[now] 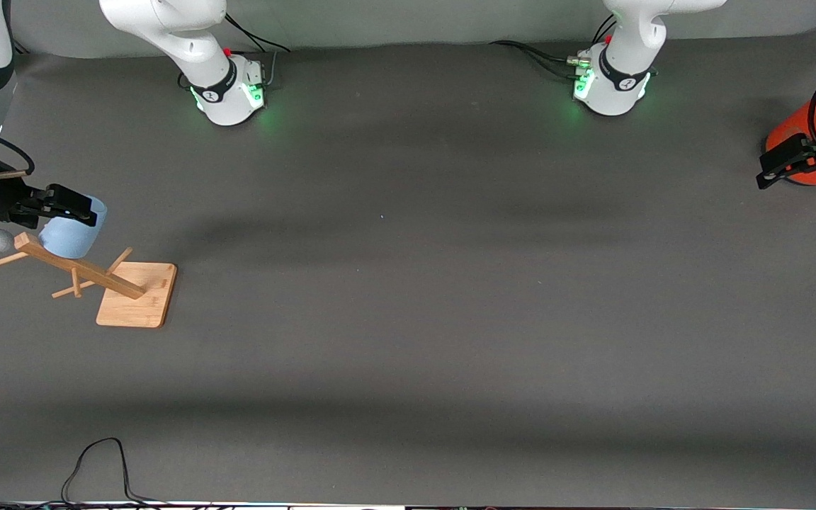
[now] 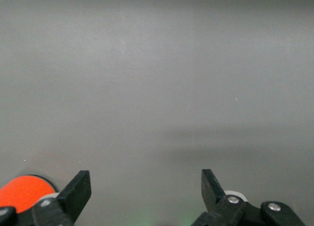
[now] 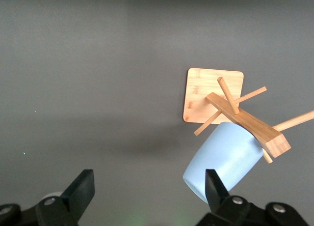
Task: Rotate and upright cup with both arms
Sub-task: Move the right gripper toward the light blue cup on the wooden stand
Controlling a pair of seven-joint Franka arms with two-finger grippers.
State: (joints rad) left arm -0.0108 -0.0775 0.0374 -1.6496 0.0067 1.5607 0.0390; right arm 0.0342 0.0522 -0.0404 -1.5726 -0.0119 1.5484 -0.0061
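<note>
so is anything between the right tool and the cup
The right tool, open, is well above the cup, which hangs on a peg of the wooden rack. No separate object lies between them, but the rack's post and pegs crowd the cup. The left tool waits, open, by the orange can.

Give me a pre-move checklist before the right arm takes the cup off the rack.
1. Right hand open: ok.
2. Cup hanging on a peg of the wooden rack: ok.
3. Right hand around the cup: not ok, the cup sits well below the fingers.
4. Rack base flat on the table: ok.
5. Left hand open, waiting above the orange can: ok.
6. Cup free to slide off its peg: cannot tell.
</note>
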